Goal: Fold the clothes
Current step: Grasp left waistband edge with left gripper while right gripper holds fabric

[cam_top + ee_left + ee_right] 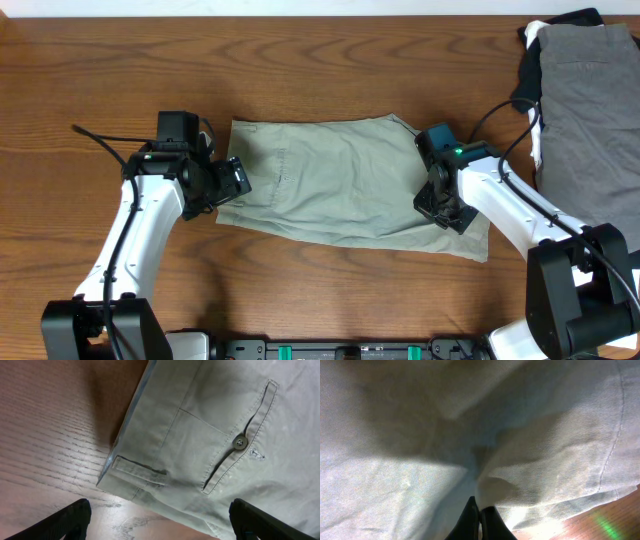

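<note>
The khaki-olive shorts [330, 180] lie flat across the middle of the table. In the left wrist view [210, 445] they show a buttoned back pocket, a belt loop and pale blue lining at the waistband edge. My left gripper [232, 180] is open at the shorts' left edge, its fingers [160, 527] spread over the waistband corner and bare wood. My right gripper [440, 212] is low on the shorts' right end. In the right wrist view its fingers [480, 510] are pressed together on a small fold of the khaki cloth [420, 435].
A pile of other garments, grey [590, 100] with black [528, 75] and white edges, lies at the table's far right. Bare wooden table [330, 70] shows behind, in front of and to the left of the shorts.
</note>
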Tool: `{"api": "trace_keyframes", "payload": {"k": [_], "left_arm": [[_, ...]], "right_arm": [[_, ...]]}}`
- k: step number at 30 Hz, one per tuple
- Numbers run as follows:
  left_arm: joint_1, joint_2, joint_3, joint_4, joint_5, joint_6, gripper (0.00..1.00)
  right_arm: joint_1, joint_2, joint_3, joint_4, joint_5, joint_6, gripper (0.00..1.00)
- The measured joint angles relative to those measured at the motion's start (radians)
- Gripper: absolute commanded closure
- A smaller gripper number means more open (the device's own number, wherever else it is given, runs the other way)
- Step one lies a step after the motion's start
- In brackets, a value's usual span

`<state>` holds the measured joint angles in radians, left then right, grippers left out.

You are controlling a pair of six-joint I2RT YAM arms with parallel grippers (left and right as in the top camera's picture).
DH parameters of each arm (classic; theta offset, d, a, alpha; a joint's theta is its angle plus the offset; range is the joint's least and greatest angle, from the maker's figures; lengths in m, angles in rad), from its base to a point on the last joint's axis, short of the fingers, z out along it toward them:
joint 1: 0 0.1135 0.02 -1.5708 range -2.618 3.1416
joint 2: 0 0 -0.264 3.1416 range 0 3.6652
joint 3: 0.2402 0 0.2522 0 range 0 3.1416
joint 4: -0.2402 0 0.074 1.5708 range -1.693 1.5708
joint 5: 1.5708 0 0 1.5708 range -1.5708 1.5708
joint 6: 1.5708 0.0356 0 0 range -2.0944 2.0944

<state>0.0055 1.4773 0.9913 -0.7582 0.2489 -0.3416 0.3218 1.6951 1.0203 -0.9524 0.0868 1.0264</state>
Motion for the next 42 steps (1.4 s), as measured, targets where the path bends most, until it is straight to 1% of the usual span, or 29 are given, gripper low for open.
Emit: {"api": "trace_keyframes", "payload": {"k": [6,9,13,20,30,35,42], "left_arm": [[0.0,0.0,-0.032,0.008,0.0,-0.051,0.12],[0.0,0.0,-0.053,0.023,0.001,-0.09,0.23],[0.0,0.0,-0.079,0.05,0.005,-0.129,0.33],[0.0,0.0,-0.112,0.106,0.007,-0.175,0.34],[0.0,0.021,-0.113,0.137,0.007,-0.257,0.34],[0.0,0.061,-0.114,0.159,0.007,-0.314,0.34],[0.0,0.124,-0.114,0.168,0.007,-0.347,0.34]], "right_arm": [[0.0,0.0,0.0,0.0,0.0,-0.001,0.99],[0.0,0.0,0.0,0.001,0.0,-0.001,0.99],[0.0,0.0,0.0,0.002,0.0,-0.001,0.99],[0.0,0.0,0.0,0.005,0.0,-0.001,0.99],[0.0,0.0,0.0,0.016,0.0,-0.001,0.99],[0.0,0.0,0.0,0.02,0.0,-0.001,0.99],[0.0,0.0,0.0,0.02,0.0,-0.002,0.99]]}}
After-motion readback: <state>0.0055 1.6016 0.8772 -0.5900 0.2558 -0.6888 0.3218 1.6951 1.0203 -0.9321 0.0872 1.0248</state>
